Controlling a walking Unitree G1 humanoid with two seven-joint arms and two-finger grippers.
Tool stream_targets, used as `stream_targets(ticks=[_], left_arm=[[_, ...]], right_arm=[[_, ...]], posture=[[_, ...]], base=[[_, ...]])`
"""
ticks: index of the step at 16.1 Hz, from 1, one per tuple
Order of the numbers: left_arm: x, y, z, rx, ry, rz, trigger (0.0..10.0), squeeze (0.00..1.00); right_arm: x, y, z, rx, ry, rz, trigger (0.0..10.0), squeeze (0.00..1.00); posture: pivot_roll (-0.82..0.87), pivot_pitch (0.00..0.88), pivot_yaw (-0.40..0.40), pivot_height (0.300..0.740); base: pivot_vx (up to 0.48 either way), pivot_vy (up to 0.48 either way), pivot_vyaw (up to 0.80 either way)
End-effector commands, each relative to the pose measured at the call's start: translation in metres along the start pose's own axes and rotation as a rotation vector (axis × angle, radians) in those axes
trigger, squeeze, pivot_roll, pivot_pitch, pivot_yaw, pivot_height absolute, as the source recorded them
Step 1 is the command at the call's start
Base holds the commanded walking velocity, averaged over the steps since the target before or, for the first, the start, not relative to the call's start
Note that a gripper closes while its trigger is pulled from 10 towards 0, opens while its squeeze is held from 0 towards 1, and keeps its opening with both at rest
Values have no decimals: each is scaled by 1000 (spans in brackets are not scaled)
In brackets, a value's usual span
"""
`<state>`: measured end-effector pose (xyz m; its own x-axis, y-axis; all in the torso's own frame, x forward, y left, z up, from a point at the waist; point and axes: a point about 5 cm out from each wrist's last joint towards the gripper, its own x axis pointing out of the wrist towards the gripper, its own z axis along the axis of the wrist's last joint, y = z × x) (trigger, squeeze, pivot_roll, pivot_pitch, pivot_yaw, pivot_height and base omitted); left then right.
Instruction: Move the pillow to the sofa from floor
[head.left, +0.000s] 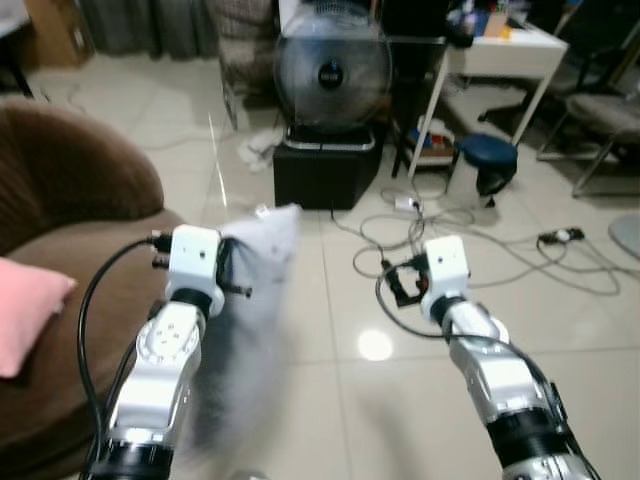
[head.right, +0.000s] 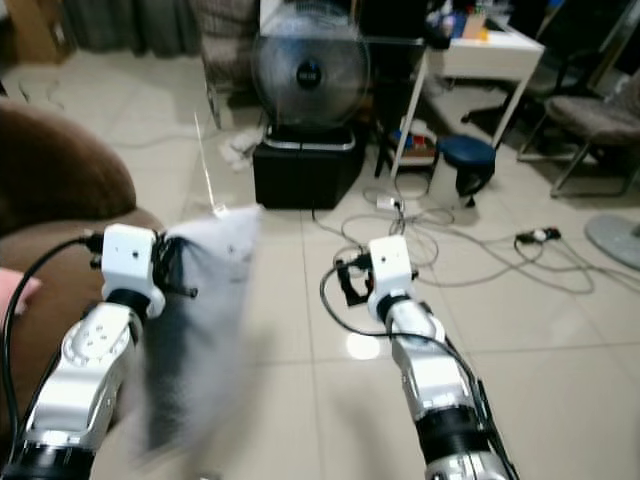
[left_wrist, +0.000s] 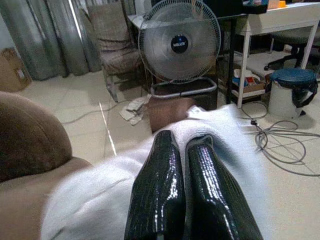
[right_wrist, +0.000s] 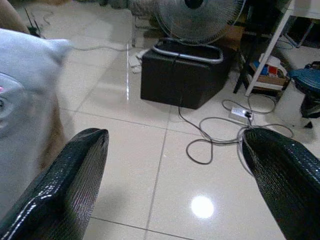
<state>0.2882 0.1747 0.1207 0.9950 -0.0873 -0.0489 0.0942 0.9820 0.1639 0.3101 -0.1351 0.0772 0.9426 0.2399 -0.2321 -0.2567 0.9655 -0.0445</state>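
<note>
1. The left pincer (left_wrist: 187, 187) is clenched on the grey pillow (head.left: 255, 300), its two black fingers (left_wrist: 157, 195) pressed close together over the fabric.
2. The pillow hangs blurred in the air above the tiled floor (head.left: 340, 400), just beside the brown sofa (head.left: 70, 200).
3. The right pincer (right_wrist: 177, 175) is released, fingers wide apart, over bare tiles.
4. A pink cushion (head.left: 25, 310) lies on the sofa.
5. Beyond stand a fan (head.left: 332, 65) on a black box (head.left: 325, 170), and loose cables (head.left: 470, 250).
</note>
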Motion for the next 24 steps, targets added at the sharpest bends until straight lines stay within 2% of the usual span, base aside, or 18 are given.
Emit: stream_targets(ticks=[1, 7, 10, 20, 22, 24], left_arm=[[5, 6, 14, -1, -58, 0, 10000, 0], [7, 5, 17, 9, -83, -26, 10000, 0], [6, 6, 17, 4, -87, -25, 10000, 0], [3, 6, 15, 6, -88, -15, 10000, 0], [3, 7, 15, 8, -87, -6, 10000, 0], [2, 9, 16, 11, -90, 4, 10000, 0]], right_arm=[[-1, 2, 4, 5, -18, -13, 10000, 0], [-5, -2, 2, 48, -23, -43, 10000, 0], [-6, -3, 2, 44, -24, -44, 10000, 0], [-8, -5, 2, 13, -17, -38, 10000, 0], [-7, -4, 3, -25, -14, -21, 10000, 0], [-7, -4, 3, -21, -13, -17, 10000, 0]], posture=[[157, 0, -2, 740], [137, 0, 21, 740], [134, 0, 21, 740], [145, 0, 3, 740], [145, 0, 3, 740], [145, 0, 3, 740]], base=[[0, 0, 0], [40, 0, -94], [291, 0, -638], [331, 0, 0], [345, 0, 0], [349, 0, 647]])
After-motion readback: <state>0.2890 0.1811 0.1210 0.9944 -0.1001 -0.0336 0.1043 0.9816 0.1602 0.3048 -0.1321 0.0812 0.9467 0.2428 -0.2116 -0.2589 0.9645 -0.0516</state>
